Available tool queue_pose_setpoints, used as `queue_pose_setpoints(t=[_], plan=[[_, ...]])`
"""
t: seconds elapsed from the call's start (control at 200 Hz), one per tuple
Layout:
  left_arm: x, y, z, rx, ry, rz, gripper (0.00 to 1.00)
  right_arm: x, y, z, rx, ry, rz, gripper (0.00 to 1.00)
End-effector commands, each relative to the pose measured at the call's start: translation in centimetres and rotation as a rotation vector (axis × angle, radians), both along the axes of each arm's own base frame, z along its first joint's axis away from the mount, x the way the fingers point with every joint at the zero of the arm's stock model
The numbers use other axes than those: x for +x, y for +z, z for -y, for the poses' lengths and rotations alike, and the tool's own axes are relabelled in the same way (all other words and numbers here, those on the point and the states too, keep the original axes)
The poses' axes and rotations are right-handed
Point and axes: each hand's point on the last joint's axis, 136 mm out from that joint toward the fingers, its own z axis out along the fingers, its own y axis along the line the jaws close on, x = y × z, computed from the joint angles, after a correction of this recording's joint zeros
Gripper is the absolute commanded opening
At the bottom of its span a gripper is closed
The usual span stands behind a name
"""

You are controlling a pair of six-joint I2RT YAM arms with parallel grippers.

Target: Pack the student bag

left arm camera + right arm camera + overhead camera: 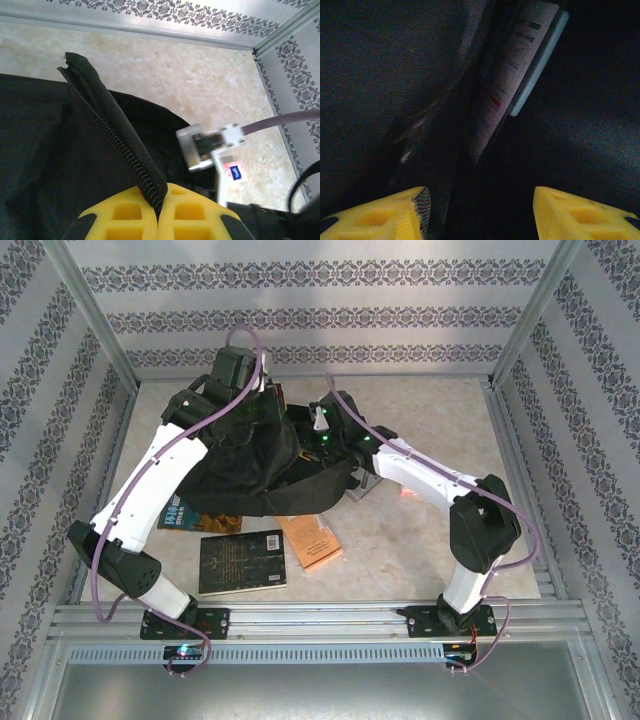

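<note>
The student bag (255, 465), black and soft, lies slumped in the middle of the table. My left gripper (160, 200) is shut on the bag's zip edge (115, 140) and holds that strip up at the bag's far side (262, 392). My right gripper (480, 210) reaches into the bag's dark inside, open, its yellow fingertips (385, 215) far apart with nothing between them. Beyond them a book (517, 75) with a pale cover stands on edge, tilted, against the black fabric.
On the table in front of the bag lie a black book (242, 562) and an orange book (312, 540). A blue book (183, 512) pokes out from under the bag's left side. Another book (365, 487) lies under my right arm. Patterned walls and metal posts close the table in.
</note>
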Motion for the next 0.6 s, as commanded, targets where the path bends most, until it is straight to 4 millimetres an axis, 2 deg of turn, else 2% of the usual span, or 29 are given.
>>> queue_pose_setpoints(t=[0.0,0.19,0.35,0.455,0.595], plan=[[-0.1,2.1,-0.4,-0.054,0.003,0.072,0.00,-0.7,1.0,2.8,-0.086,-0.017,0.026,0.57],[-1.0,1.4,-0.4,-0.081,0.000,0.046,0.00,-1.1,2.7,8.3,-0.212,-0.117,0.113,0.53],[-1.4,0.7,-0.1,-0.107,-0.008,0.019,0.00,-0.8,2.8,14.9,-0.231,-0.294,0.047,0.49],[-1.7,0.2,0.1,-0.120,-0.012,0.002,0.00,-1.0,1.0,19.8,-0.282,-0.399,-0.029,0.51],[-2.1,-0.2,0.2,-0.126,-0.018,-0.012,0.00,-1.7,-3.0,26.3,-0.460,-0.492,-0.139,0.56]])
